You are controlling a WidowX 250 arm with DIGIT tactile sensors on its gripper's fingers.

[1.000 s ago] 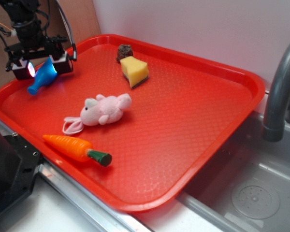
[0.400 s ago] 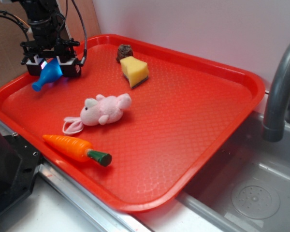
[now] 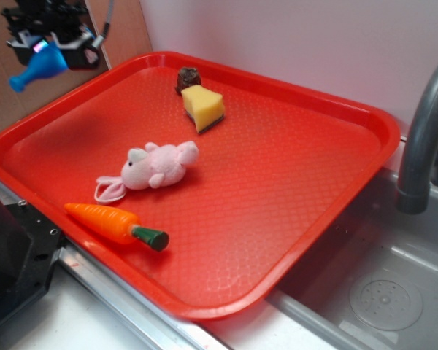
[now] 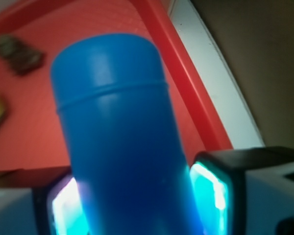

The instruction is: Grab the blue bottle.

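A pale wall backs a red tray (image 3: 336, 189) that lies beside a grey sink (image 3: 383, 292) with a dark tap (image 3: 420, 138). Up at the far left corner, above the tray's rim, the pincer (image 3: 52, 49) pinches the bottle (image 3: 36, 65) by its fat body; the wrist view shows the blue body (image 4: 120, 137) filling the gap between the two lit pads (image 4: 210, 196), touching both.

The bottle hangs clear of the tray, so the grab looks done and the lift is the step in hand. What is left, as I judge it, is only to keep the squeeze firm and hold steady, since the smooth rounded plastic could slip.

Its long axis slants: the narrow neck and flared mouth point down and out to the left of the pincer, away from the tray, while the flat base points back up towards the tray's middle.

Below and to the right of the pincer lie a pink toy rabbit (image 3: 157, 166), a carrot (image 3: 113, 224), and a yellow wedge (image 3: 203, 107) near a small dark lump (image 3: 188, 76).
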